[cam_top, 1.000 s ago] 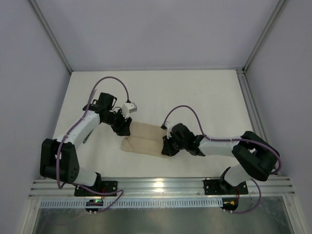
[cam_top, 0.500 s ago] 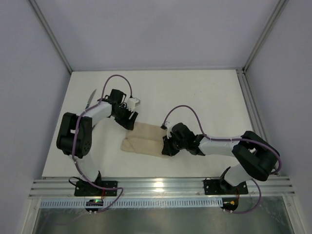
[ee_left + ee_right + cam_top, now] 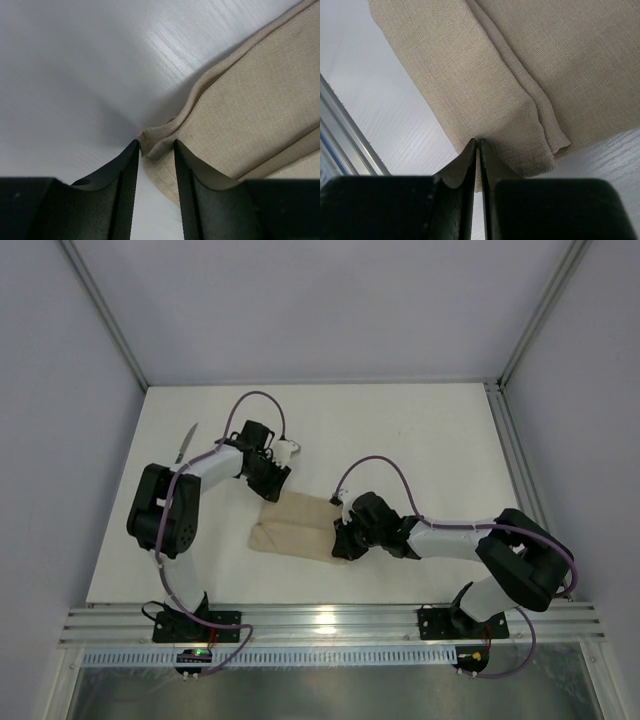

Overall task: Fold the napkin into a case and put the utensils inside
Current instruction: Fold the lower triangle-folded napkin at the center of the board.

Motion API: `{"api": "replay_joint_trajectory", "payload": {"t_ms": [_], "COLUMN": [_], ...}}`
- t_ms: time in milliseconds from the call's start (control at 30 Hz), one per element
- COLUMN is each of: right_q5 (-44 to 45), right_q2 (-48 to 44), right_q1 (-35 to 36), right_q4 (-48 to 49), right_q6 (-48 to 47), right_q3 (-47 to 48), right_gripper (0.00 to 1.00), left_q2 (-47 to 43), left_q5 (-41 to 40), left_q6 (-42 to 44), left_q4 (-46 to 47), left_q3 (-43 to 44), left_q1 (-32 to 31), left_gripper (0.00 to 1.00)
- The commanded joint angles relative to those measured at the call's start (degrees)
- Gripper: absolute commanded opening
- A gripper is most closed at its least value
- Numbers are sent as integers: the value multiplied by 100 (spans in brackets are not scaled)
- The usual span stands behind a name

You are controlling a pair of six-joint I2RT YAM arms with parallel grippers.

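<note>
Readable text, labels, brands, numbers, signs: none. No lettering or marking is found legible in the overhead view or in either wrist view; nothing is entered under this heading.

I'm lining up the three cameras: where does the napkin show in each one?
Top external: the napkin lies near the centre.
Left wrist: the napkin fills the right side, one corner at bottom centre.
Right wrist: the napkin fills the top.
Shared landmark: the white table under it.

Bright, even light; soft shadow beside napkin point(image 3: 250, 115); glare on front rail point(image 3: 325, 618)
</note>
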Motion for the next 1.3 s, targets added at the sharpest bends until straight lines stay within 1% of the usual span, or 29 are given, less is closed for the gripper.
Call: {"api": "replay_joint_trajectory", "payload": {"t_ms": [0,33,100,133,167,233,267,367,400,433,500,633,733,833,1000,1033,1100,1167,1267], "right_q5": [109,100,91,91,91,91,82,74,74,56,39,21,56,12,82,82,109,135,153], "right_q2": [53,53,53,44,35,-17,-26,-61,-53,-18,26,123,158,307,606,615,607,589,580], "right_q1": [-46,-55,-90,-90,-107,-151,-178,-239,-257,-266,-292,-406,-450,-442,-450,-459,-459,-468,-494], "right_q4": [-338,-346,-346,-346,-355,-364,-364,-381,-382,-373,-373,-373,-294,-92,67,93,111,111,172], "right_q6": [-126,-108,-91,-82,-56,-38,-29,6,32,59,120,278,471,700,1078,1113,1192,1245,1307], "right_q3": [-8,-17,-17,-26,-34,-69,-78,-79,-79,-61,-43,-35,-43,-52,-52,-61,-87,-96,-157], "right_gripper": [10,10,10,10,10,10,10,10,10,10,10,10,10,10,10,10,10,10,10], "left_q2": [277,234,172,128,-29,-258,-555,-1101,-1468,-1646,-2049,-2464,-2623,-2815,-3299,-3343,-3379,-3397,-3405], "left_q5": [400,471,594,629,691,963,1042,1122,1122,1157,1184,1219,1263,1079,885,902,859,736,446], "left_q6": [-20,6,33,59,77,86,77,33,42,85,252,787,1367,1895,2063,2072,2080,2212,2458], "left_q4": [-512,-556,-705,-714,-723,-697,-679,-364,-189,-135,-160,-458,-740,-960,-671,-671,-723,-689,-688], "left_q3": [-153,-180,-206,-215,-259,-312,-364,-548,-697,-777,-918,-1137,-1400,-1751,-2210,-2236,-2342,-2595,-2929], "left_q1": [-101,-110,-110,-102,-102,-32,-14,30,30,30,30,21,-14,-207,-655,-812,-936,-1138,-1279], "left_gripper": [35,25,15,1,0,0,0,0,0,0,0,0,0,0,0,0,0,0,0]}}
